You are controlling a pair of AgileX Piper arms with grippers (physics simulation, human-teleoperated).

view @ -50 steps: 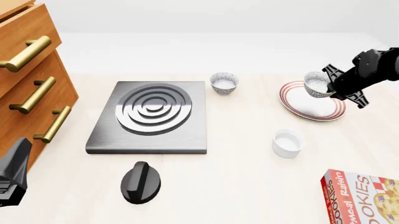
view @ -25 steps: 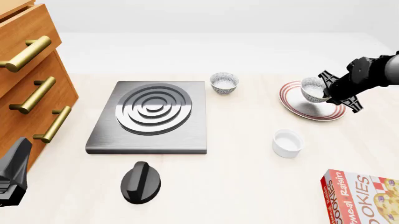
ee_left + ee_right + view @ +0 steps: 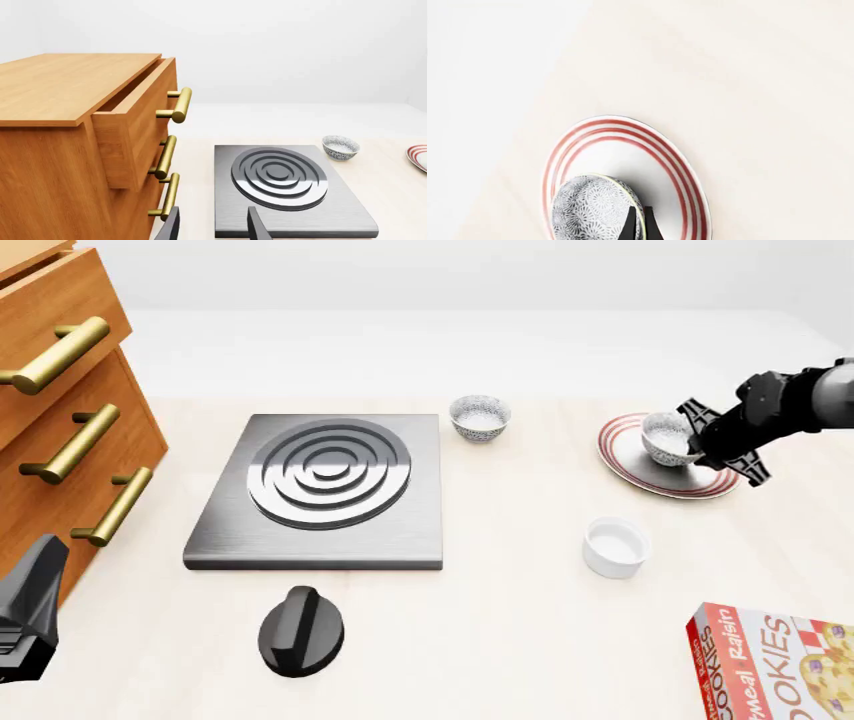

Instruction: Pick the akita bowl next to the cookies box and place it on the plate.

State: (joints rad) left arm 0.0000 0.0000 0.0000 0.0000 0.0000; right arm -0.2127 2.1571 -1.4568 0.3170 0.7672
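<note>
Here the akita bowl [image 3: 666, 438] sits low over the middle of the plate [image 3: 638, 471], pinched by its rim in the right gripper [image 3: 689, 448], whose fingers [image 3: 630, 226] are nearly shut with one inside and one outside the wall; whether its foot touches the plate I cannot tell. It looks a small, rigid, glazed piece, probably light but slick and apt to chip, so a thin rim hold may let it swing or slip; a gentle set-down seems wise. The plate lies at the far right of the table; a second speckled bowl [image 3: 479, 417] stands well apart to the left, beside the stove [image 3: 227, 530]; the white ramekin [image 3: 615, 546] is nearer, the cookies box [image 3: 774, 665] at the near right corner. The left gripper [image 3: 212, 226] hangs open and empty by the drawer cabinet [image 3: 60, 100].
</note>
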